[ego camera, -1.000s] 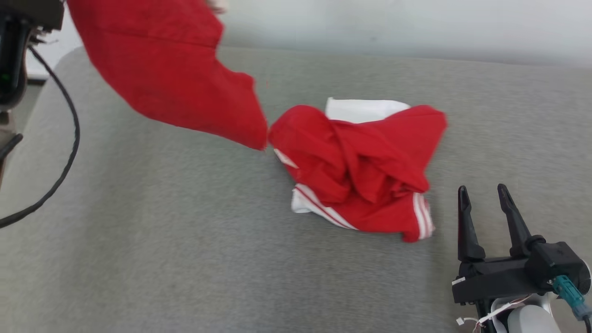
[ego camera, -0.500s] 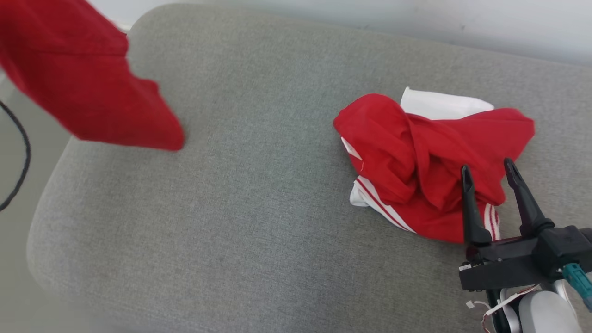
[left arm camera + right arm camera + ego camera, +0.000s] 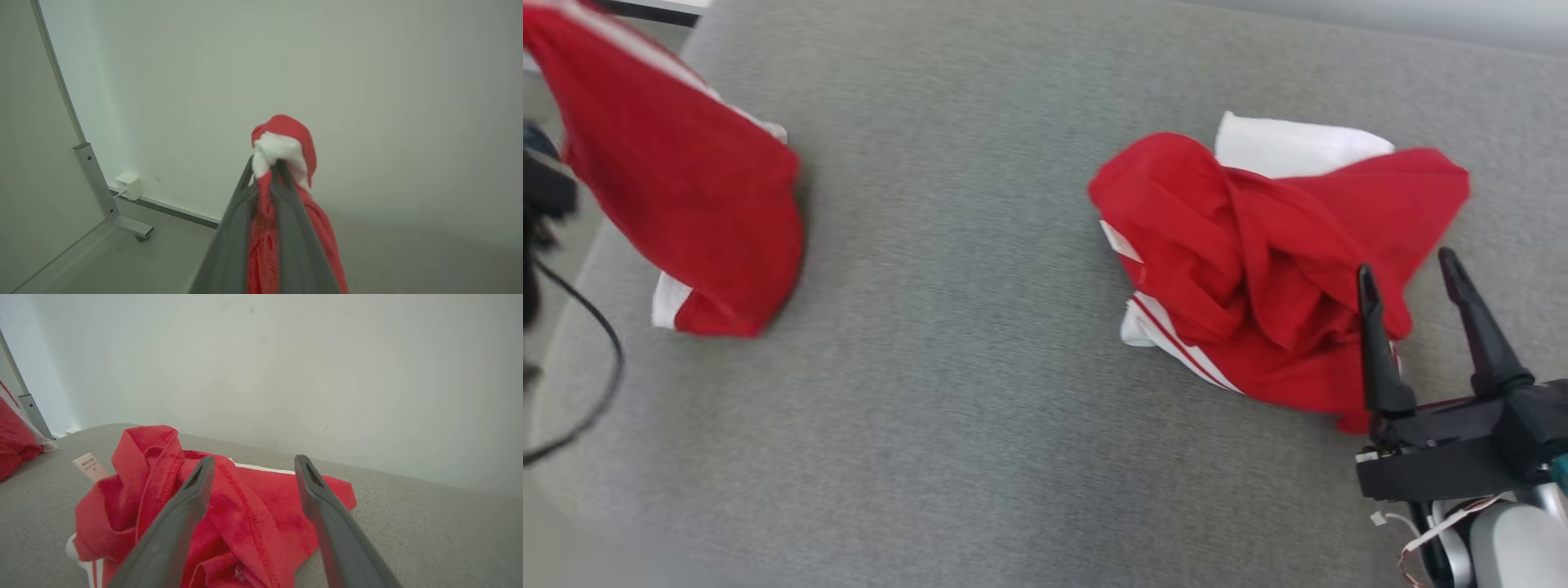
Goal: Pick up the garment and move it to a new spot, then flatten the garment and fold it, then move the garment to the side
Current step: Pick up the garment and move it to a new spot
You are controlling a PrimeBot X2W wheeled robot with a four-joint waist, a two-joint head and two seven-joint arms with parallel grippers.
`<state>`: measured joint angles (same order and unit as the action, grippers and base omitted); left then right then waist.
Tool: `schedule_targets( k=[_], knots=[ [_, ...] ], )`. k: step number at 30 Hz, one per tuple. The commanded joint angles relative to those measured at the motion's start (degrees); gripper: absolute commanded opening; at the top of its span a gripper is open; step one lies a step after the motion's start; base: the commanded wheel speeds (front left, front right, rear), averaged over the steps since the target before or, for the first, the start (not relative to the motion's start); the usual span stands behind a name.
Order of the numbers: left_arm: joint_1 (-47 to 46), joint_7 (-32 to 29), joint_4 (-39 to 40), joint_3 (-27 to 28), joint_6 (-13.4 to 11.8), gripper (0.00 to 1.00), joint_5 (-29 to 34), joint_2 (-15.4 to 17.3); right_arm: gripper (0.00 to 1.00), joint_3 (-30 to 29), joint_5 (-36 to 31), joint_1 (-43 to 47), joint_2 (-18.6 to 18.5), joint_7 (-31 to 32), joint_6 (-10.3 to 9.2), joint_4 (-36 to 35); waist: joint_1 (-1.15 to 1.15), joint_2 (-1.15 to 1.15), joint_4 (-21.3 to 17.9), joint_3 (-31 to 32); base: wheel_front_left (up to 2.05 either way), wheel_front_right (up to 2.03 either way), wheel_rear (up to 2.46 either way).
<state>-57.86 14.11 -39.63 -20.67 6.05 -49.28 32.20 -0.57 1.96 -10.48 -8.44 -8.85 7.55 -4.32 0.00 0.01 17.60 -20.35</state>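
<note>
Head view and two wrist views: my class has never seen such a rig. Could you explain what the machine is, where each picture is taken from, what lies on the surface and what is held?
This is a wheeled robot with two arms, each ending in a two-fingered end effector. The wide picture comes from a camera on its head, looking down on a grey cushion. The other two come from cameras on the wrists, each looking along that arm's fingers. The left end effector is shut on a hanging red garment with white trim, whose lower end seems to touch the cushion. The right end effector is open and holds nothing. It hovers close to a crumpled red garment that lies on the cushion.
</note>
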Motion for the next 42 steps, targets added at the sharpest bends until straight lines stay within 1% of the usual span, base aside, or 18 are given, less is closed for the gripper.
schedule_targets(
  k=[1, 10, 16, 17, 18, 23, 25, 27, 30, 37, 38, 42],
  knots=[
    [1.71, 0.52, -1.62, -0.26, 0.25, 0.0, -0.04, -0.95, 1.0, -0.24, -0.52, 0.4, -0.54, 0.3, -0.13, -0.71, 0.0, -0.01, -1.97, -1.47, 0.0, 0.0, 0.0],
    [6.66, 1.09, -14.23, -0.85, 1.08, 0.0, -0.3, -5.22, 1.0, -1.16, -1.08, 0.79, -1.32, 2.5, -0.13, -4.92, 0.0, -0.01, -5.48, -4.4, 0.0, 0.0, 0.0],
    [6.4, 1.08, -17.95, -0.52, 1.48, 0.0, -0.51, -6.51, 1.0, -1.58, -1.37, 1.22, -1.08, 2.9, -0.13, -6.06, 0.0, -0.01, -6.08, -5.08, 0.0, 0.0, 0.0],
    [6.07, 1.09, -17.88, -0.28, 1.45, 0.94, -0.1, -6.44, 1.0, -1.6, -1.43, 1.15, -0.97, 2.91, -0.13, -6.17, 0.0, -0.01, -6.11, -5.1, 0.0, 0.0, 0.0],
    [5.56, 1.1, -17.43, 0.18, 1.37, 1.0, 0.31, -6.28, 1.0, -1.62, -1.46, 1.18, -0.83, 2.87, -0.13, -6.15, 0.0, -0.01, -6.11, -5.04, 0.0, 0.0, 0.0],
    [4.68, 1.11, -12.23, 3.93, 1.43, 1.0, 3.91, -4.98, 1.0, -1.53, -0.74, 1.22, -0.08, 1.92, -0.13, -4.69, 0.0, -0.01, -6.1, -3.73, 0.0, 0.0, 0.0],
    [4.81, 1.11, -10.06, 5.2, 1.43, 1.0, 5.73, -5.11, 1.0, -1.35, -0.51, 1.24, 0.4, 1.39, -0.13, -3.95, 0.0, -0.01, -6.26, -3.06, 0.0, 0.0, 0.0],
    [4.29, 1.11, -7.41, 6.05, 1.38, 1.0, 8.39, -4.72, 1.0, -1.26, -0.02, 1.0, 1.02, 0.28, -0.13, -2.34, 0.0, -0.01, -6.79, -2.11, 0.0, 0.0, 0.0],
    [3.55, 1.11, -4.11, 6.99, 1.38, 1.0, 10.52, -4.25, 1.0, -1.0, 0.35, 0.34, 1.8, -1.07, -0.13, -0.7, 0.0, -0.01, -8.0, -1.29, 0.0, 0.0, 0.0],
    [6.23, 1.12, 5.54, 8.86, 1.39, 1.0, 14.73, -5.31, 1.0, -0.83, 1.36, -0.1, 3.61, -4.1, -0.13, 4.03, 0.0, -0.01, -12.95, 2.1, 0.0, 0.0, 0.0],
    [7.55, 1.12, 7.98, 9.34, 1.39, 1.0, 15.95, -5.78, 1.0, -0.65, 1.63, 0.02, 4.03, -4.71, -0.13, 5.34, 0.0, -0.01, -14.56, 3.17, 0.0, 0.0, 0.0],
    [11.75, 1.12, 11.48, 10.14, 1.37, 1.0, 17.74, -7.27, 1.0, -0.52, 2.18, 0.37, 4.62, -5.6, -0.13, 7.77, 0.0, -0.01, -17.42, 5.29, 0.0, 0.0, 0.0]
  ],
)
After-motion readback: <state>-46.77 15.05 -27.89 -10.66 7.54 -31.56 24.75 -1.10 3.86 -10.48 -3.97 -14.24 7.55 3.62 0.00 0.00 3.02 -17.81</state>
